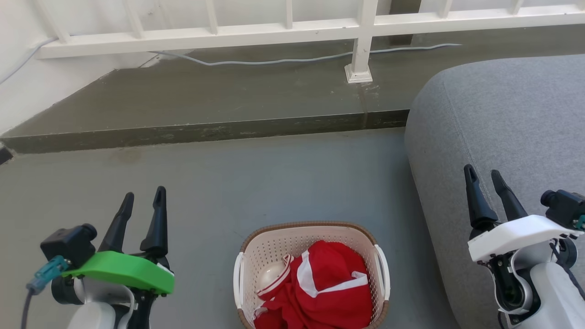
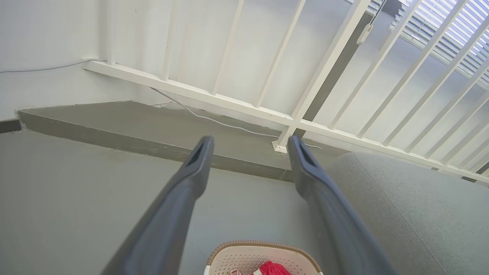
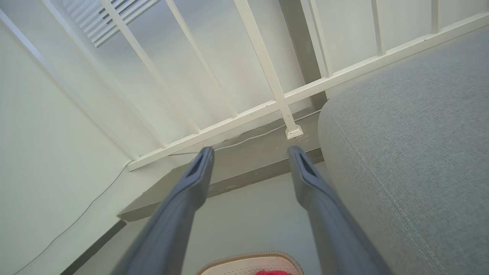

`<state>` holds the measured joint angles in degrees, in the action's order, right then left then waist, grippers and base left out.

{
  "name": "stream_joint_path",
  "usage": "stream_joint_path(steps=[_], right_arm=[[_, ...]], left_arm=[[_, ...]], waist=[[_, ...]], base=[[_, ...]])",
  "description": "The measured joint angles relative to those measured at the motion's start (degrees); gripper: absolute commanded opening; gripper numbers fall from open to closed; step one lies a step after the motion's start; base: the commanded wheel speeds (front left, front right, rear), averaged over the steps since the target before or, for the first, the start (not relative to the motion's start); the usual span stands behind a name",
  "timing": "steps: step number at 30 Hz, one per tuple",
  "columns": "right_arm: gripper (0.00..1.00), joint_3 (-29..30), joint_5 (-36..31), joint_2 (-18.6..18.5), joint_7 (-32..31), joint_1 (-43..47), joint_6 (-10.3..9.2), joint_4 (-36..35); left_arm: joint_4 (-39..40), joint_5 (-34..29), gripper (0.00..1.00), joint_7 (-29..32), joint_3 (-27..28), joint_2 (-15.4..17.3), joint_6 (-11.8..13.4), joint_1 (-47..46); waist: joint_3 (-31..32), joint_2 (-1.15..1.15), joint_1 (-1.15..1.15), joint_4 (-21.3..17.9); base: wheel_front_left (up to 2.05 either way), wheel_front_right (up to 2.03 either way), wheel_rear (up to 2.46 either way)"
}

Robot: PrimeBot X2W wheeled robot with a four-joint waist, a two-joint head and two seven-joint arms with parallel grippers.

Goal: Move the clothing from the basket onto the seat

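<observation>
**Both grippers released, clothing lies in the basket**

I see the basket (image 1: 274,249) standing on the grey floor (image 1: 283,173) directly in front of me, between my two arms. The clothing (image 1: 333,283) lies inside it as a red heap with white stripes. It fills the right and the near part of the basket. At the left side of the heap a red-and-white striped collar edge shows, and beside it a piece of the cream bottom is bare.

The seat (image 1: 502,128) is at my right, near the basket; I cannot tell if they touch. My left gripper (image 1: 144,192) hangs above the floor, to the left of the basket, with the jaws spread apart and empty. My right gripper (image 1: 481,170) is over the near side of the seat, its jaws also spread and empty. Both grippers point toward a low step (image 1: 205,132). On the step stands a white railing (image 1: 361,41), and a pale cable (image 1: 274,60) runs along it.
</observation>
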<state>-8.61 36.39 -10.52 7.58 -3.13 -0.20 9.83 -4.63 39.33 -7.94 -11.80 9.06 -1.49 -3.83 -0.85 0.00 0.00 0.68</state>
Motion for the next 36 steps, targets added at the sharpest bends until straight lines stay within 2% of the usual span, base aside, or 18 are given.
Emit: stream_joint_path(steps=[16, 28, 36], right_arm=[[1.00, -2.49, -12.30, -0.45, 3.20, 0.07, -2.44, -0.20], [1.00, -2.88, -19.13, -0.37, 5.11, 0.18, -3.94, -0.22], [1.00, -3.86, -23.53, -0.20, 6.77, 0.20, -4.01, -0.21]], left_arm=[[0.81, -12.16, 1.00, -2.92, -2.25, 0.65, 2.59, 0.42], [0.81, -19.23, 1.00, -4.85, -3.56, 0.79, 4.10, 1.50], [0.27, -23.56, 1.00, -6.33, -4.58, 0.75, 5.09, 1.88]], waist=[[-0.31, 0.00, 0.00, 0.02], [-0.57, 0.00, 0.00, 0.34], [-0.75, 0.00, 0.00, 0.38]], base=[[0.00, 0.00, 0.00], [0.00, 0.00, 0.00], [0.00, 0.00, 0.00]])
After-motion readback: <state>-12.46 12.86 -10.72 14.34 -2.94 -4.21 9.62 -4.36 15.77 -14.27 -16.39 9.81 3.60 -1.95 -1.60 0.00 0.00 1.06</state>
